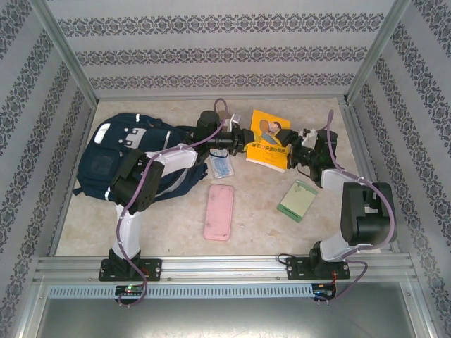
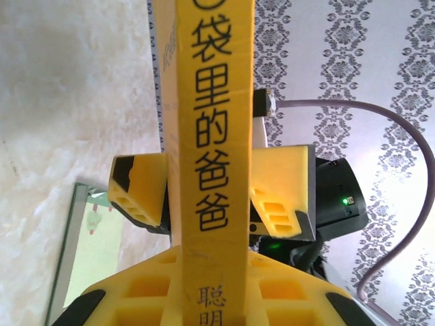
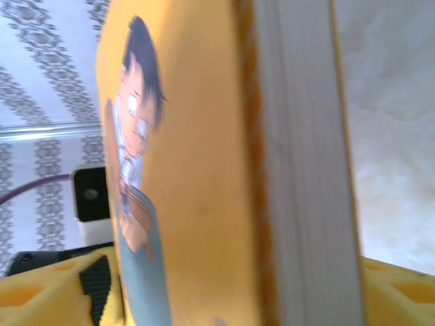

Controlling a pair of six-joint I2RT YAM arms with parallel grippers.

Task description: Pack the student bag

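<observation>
Fingers [image 2: 136,288] of our left gripper [image 1: 244,144] are pressed onto a yellow book [image 1: 271,134], pinching it across its thickness at the spine, which bears black Chinese characters. At the book's opposite end is our right gripper [image 1: 294,152]. Its 2 yellow fingers [image 2: 282,193] stand 1 on each side of the book, wide open and clear of the covers. From the right wrist the cover shows a dark-haired cartoon figure. The student bag [image 1: 116,158] lies flat on the table [image 1: 176,232] on the side of the left gripper away from the book, apart from those fingers, with the left arm crossing above its near corner. Toward the bases from the left gripper lie a small blue-and-white packet [image 1: 222,167], near it, and a pink case [image 1: 219,211] farther on. A green notebook [image 1: 299,200] lies toward the bases from the right gripper.
</observation>
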